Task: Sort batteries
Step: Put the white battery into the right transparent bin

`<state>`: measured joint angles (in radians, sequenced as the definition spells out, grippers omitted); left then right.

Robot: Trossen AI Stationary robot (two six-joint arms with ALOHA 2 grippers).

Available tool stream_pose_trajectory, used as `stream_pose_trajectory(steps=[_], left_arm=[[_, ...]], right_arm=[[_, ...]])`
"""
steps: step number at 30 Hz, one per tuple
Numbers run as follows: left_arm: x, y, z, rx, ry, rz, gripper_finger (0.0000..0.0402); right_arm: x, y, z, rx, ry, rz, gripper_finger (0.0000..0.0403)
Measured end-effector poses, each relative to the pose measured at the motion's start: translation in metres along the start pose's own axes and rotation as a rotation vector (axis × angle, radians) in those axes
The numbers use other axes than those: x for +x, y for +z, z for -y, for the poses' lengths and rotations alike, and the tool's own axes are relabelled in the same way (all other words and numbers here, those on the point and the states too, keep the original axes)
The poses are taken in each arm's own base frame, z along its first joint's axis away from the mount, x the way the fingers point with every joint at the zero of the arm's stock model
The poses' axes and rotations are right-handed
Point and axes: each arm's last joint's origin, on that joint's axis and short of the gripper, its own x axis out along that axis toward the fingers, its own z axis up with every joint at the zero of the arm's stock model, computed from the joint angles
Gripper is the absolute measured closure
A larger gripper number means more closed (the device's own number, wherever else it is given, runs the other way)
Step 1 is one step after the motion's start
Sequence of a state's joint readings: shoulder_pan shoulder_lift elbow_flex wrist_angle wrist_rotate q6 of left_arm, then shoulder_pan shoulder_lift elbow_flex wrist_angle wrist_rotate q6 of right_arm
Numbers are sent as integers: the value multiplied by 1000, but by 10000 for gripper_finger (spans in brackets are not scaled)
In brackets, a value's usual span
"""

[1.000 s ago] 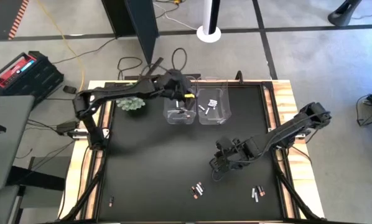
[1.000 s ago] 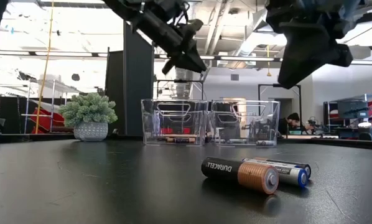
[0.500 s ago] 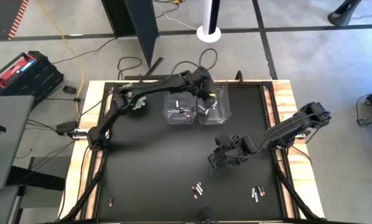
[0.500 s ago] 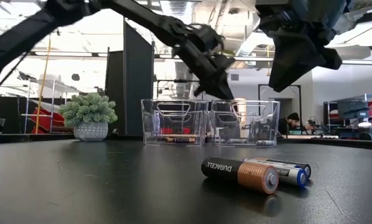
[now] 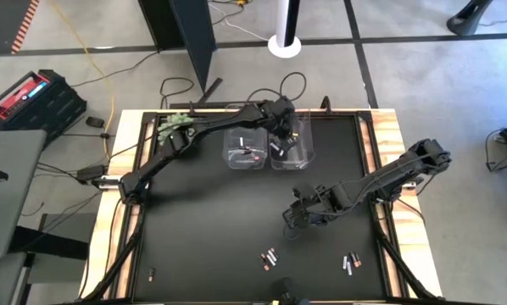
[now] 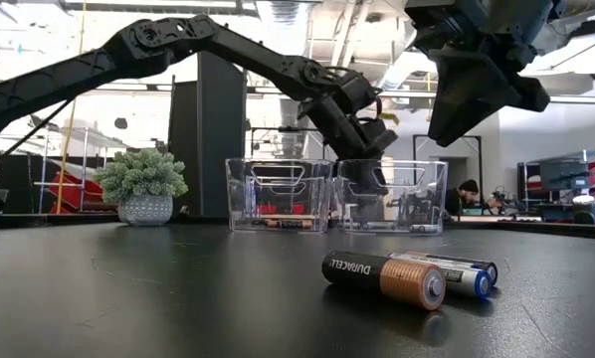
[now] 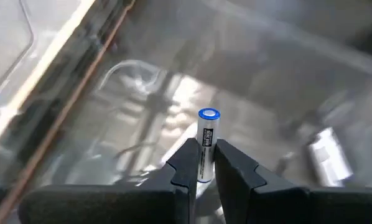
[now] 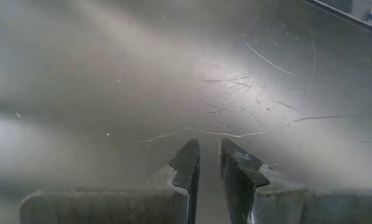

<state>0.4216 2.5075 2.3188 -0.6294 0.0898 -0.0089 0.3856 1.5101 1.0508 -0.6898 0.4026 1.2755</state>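
Two clear bins side by side at the far edge of the black bench (image 5: 203, 229). In the left bin (image 5: 243, 149): a dark battery with a red end lying on the floor of it, seen from above and from bench level. In the right bin (image 5: 292, 146): a few white and silver batteries on the bottom.

Left tool (image 7: 202, 163) reaching down over the right bin, pinching a white battery (image 7: 206, 143) with a blue tip between its fingers (image 7: 185, 163). Another silver battery (image 7: 328, 155) lying blurred inside the same bin, near the held one.

Right tool (image 8: 204, 163) hanging above bare bench, well apart from the bins, fingers close together with a thin gap and nothing between them.

More batteries loose on the near part of the bench: one small bunch (image 5: 269, 258), another bunch (image 5: 350, 263) to its right, and one alone (image 5: 151, 274) near the left edge. Up close at bench level, a black and copper battery (image 6: 385, 276) touching a blue-tipped one (image 6: 455, 269) behind it.

Small green plant (image 6: 141, 185) in a pot, left of the bins.
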Motion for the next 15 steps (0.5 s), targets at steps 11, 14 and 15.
stream_pose_trajectory(steps=[11, 14, 15], left_arm=[[0, -15, 11, 419, 153, -186, 360], [0, -18, 15, 463, 184, -216, 360], [0, -18, 15, 464, 185, -216, 360]], right_arm=[[0, 0, 0, 0, 2, 0, 322], [0, 0, 0, 1, 2, 0, 322], [0, 0, 0, 1, 2, 0, 322]])
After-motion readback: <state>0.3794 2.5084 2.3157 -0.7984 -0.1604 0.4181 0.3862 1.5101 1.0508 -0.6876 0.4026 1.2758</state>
